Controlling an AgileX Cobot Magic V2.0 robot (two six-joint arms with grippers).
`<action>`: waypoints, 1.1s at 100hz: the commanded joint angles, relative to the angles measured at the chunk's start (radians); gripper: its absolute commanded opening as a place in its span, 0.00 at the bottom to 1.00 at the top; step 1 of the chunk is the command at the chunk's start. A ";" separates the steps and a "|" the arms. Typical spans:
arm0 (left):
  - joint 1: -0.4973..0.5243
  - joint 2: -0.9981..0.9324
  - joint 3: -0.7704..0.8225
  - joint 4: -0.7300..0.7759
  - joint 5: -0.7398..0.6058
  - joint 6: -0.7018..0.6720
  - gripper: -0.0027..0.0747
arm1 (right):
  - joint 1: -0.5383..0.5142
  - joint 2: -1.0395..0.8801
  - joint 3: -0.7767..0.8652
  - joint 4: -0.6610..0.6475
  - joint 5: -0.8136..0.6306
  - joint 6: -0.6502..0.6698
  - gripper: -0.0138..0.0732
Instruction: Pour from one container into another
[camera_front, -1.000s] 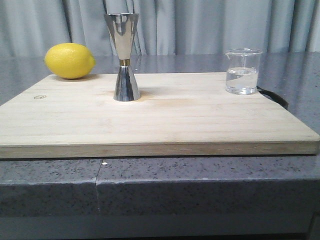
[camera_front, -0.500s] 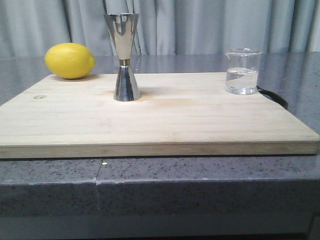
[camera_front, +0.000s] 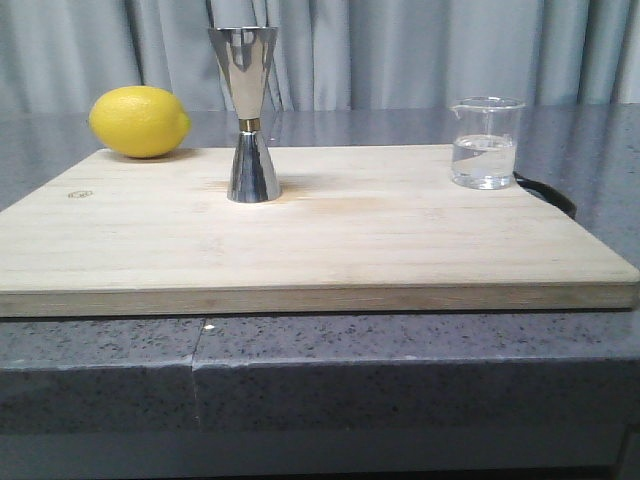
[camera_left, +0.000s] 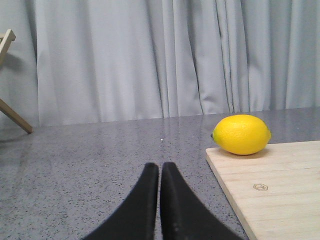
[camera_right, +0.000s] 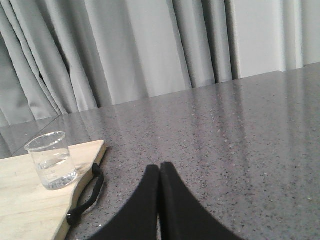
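A small clear glass beaker (camera_front: 486, 143) with some clear liquid stands upright at the back right of the wooden board (camera_front: 310, 235); it also shows in the right wrist view as the beaker (camera_right: 51, 160). The tall steel jigger (camera_front: 248, 112) with a gold waist band stands upright left of the board's middle. Neither gripper appears in the front view. My left gripper (camera_left: 160, 167) is shut and empty over the grey counter, off the board's left side. My right gripper (camera_right: 160, 167) is shut and empty over the counter, off the board's right side, apart from the beaker.
A yellow lemon (camera_front: 139, 121) lies at the board's back left corner, seen too as the lemon (camera_left: 241, 134). A black strap loop (camera_right: 87, 196) hangs from the board's right edge. Grey curtains close off the back. The counter's front edge (camera_front: 300, 345) drops below the board.
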 joint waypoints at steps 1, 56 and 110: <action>-0.004 -0.024 0.035 -0.002 -0.074 -0.011 0.01 | 0.001 -0.019 0.025 0.000 -0.081 -0.013 0.07; -0.004 0.022 -0.199 -0.041 0.121 -0.013 0.01 | 0.001 0.018 -0.212 0.000 0.108 -0.013 0.07; -0.004 0.397 -0.552 -0.001 0.327 -0.013 0.01 | 0.001 0.392 -0.562 -0.120 0.238 -0.017 0.07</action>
